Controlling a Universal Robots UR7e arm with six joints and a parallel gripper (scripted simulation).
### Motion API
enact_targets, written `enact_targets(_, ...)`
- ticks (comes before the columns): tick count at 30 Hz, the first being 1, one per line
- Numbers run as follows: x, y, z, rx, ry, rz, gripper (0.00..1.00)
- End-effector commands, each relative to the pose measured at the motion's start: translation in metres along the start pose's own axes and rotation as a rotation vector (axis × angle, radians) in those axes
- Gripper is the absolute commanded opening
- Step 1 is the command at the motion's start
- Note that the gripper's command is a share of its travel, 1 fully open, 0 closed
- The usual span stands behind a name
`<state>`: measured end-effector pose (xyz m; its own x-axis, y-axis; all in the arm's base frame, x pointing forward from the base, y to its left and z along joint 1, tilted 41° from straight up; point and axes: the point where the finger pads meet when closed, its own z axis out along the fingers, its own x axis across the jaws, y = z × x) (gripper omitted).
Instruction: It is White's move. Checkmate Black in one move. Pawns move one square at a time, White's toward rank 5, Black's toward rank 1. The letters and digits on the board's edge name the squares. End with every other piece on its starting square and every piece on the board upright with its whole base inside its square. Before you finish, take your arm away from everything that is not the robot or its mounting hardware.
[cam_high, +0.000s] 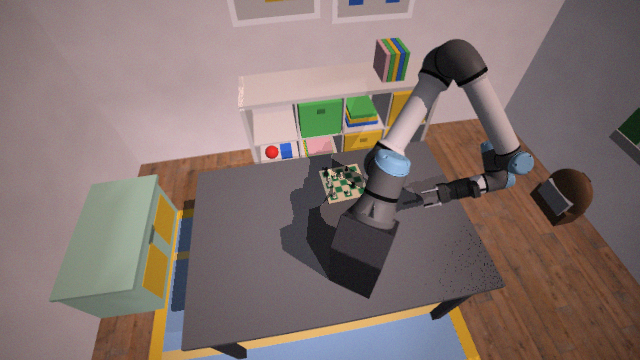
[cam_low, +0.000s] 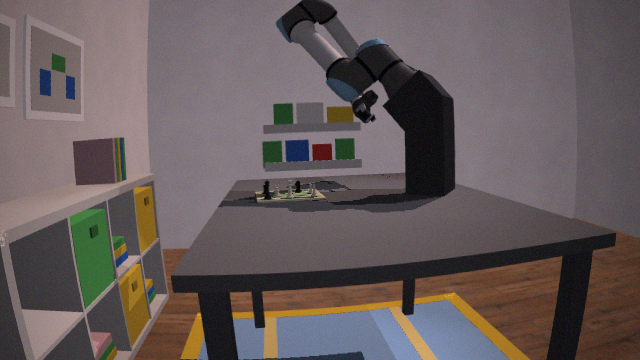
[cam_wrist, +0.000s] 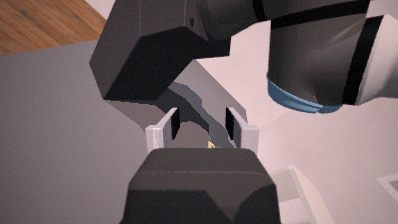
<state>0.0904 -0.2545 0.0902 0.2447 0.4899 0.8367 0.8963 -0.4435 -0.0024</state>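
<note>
From the top view we see the chessboard (cam_high: 344, 184) lying on the dark surface (cam_high: 250, 260) near its far edge, just beside the arm's pedestal (cam_high: 361, 245). The gripper (cam_high: 424, 198) hovers on the pedestal's other side, well apart from the pieces. The exterior view alone shows the pieces standing upright. Only the wrist view shows us the jaws fully apart, holding nothing.

Wooden floor (cam_high: 550, 280), pale walls, white shelf unit (cam_high: 300, 87) (coloured bins inside).
</note>
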Motion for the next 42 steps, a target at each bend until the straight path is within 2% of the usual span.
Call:
enact_targets(1, 0.0, 0.0, 0.0, 0.0, -0.001, 0.0, 1.0)
enact_targets(20, 0.0, 0.0, 0.0, 0.0, -0.001, 0.001, 1.0)
enact_targets(26, -0.001, 0.008, -0.001, 0.004, -0.011, 0.023, 1.0)
enact_targets(32, -0.004, 0.034, -0.002, 0.012, -0.041, 0.089, 1.0)
enact_targets(34, -0.004, 0.034, -0.002, 0.012, -0.041, 0.089, 1.0)
enact_targets(38, -0.005, 0.064, -0.001, 0.017, -0.071, 0.157, 1.0)
enact_targets(42, -0.003, 0.102, 0.003, 0.018, -0.107, 0.238, 1.0)
